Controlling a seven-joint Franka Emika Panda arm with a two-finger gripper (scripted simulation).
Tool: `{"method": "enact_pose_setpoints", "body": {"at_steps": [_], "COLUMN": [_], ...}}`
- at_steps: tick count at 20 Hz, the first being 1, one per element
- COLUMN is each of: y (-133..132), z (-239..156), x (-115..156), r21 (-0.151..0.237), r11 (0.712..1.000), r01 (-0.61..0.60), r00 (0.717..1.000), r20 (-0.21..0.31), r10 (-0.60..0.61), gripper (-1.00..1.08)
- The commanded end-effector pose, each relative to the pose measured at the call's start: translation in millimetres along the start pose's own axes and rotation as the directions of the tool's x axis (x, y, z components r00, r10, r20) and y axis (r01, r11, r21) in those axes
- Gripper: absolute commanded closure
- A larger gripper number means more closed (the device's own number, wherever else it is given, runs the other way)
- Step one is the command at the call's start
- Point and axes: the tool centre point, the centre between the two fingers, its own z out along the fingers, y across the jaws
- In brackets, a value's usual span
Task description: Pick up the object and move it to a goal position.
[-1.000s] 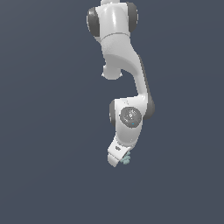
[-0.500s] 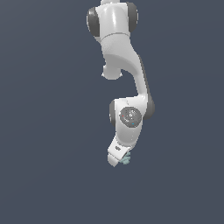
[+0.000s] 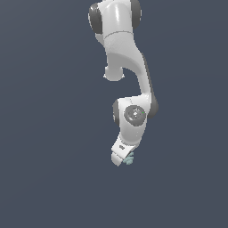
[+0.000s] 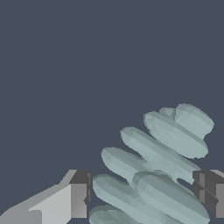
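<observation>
The object point(image 4: 157, 166), a small pale teal-green piece built of stacked slanting ribs like a coarse screw, sits between the two dark fingertips point(image 4: 81, 192) of the gripper point(image 4: 142, 194), running diagonally through the gap rather than square to it. In the wrist view one fingertip stands just off the ribs on one side while the other is at the ribs on the opposite side, so whether the jaws are already pressing on the piece or merely bracketing it cannot be told; a thin strip of background seems to show beside the nearer fingertip. In the exterior view the object point(image 3: 129, 159) shows as a small teal speck at the tip of the gripper point(image 3: 121, 159), just beside the white hand on the exterior view's right. The arm point(image 3: 127, 80) hangs down from above and bends at the wrist, which points the hand down and a little sideways onto the piece. That tilt likely explains the skewed fit. No floor edge, shadow or goal marker is visible against the flat dark background, so whether the piece is resting or lifted cannot be judged.
</observation>
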Motion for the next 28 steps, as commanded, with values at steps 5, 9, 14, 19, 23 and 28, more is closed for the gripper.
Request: {"method": "enact_pose_setpoints", "body": {"at_steps": [5,9,14,19,23,28], "y": [-31,-60,-95,-122,-137,-143], "z": [2,2,3,4,4,4], "x": [-3,-5,-8,-10,-10,-10], "r21": [0.003,0.004,0.005,0.006,0.007,0.007], "r11": [1.0,1.0,1.0,1.0,1.0,1.0], "r01": [0.0,-0.001,-0.002,-0.003,-0.003,-0.003], "r00": [1.0,1.0,1.0,1.0,1.0,1.0], "r20": [0.002,0.004,0.006,0.007,0.008,0.008], "r10": [0.0,0.001,0.002,0.003,0.003,0.003], "gripper": [1.08,1.08,1.08,1.08,1.08,1.08]}}
